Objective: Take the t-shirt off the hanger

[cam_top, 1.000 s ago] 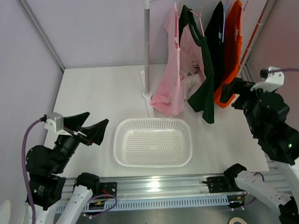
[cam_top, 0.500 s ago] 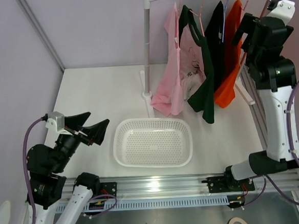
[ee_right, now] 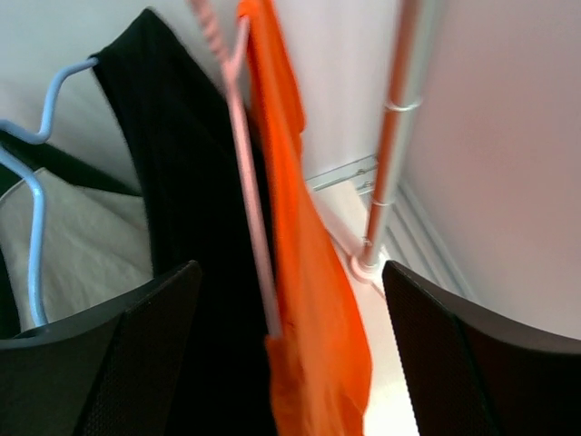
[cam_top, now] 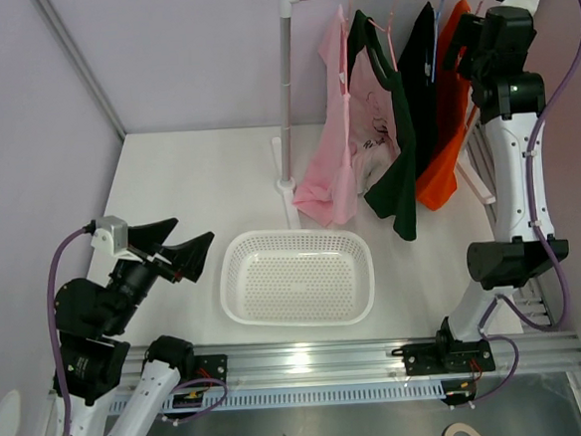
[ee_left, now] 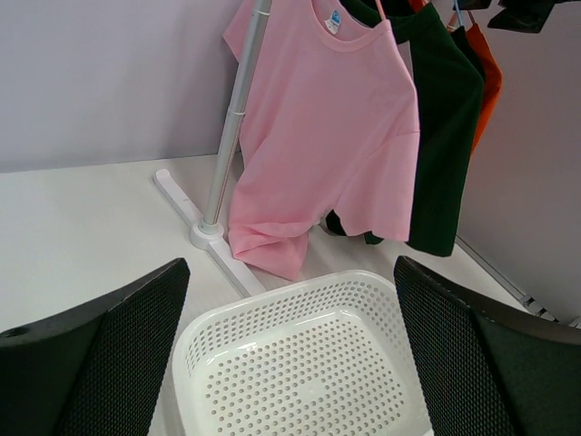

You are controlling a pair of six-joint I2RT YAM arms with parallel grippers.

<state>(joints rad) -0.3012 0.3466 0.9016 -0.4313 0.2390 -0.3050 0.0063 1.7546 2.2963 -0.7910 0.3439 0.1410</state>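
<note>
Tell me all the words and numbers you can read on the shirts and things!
No words or numbers can be read in any view.
Neck label on the pink t-shirt: a small blue tag, too small to read.
Print on the pale shirt: dark marks, too small and blurred to tell if they are letters.
</note>
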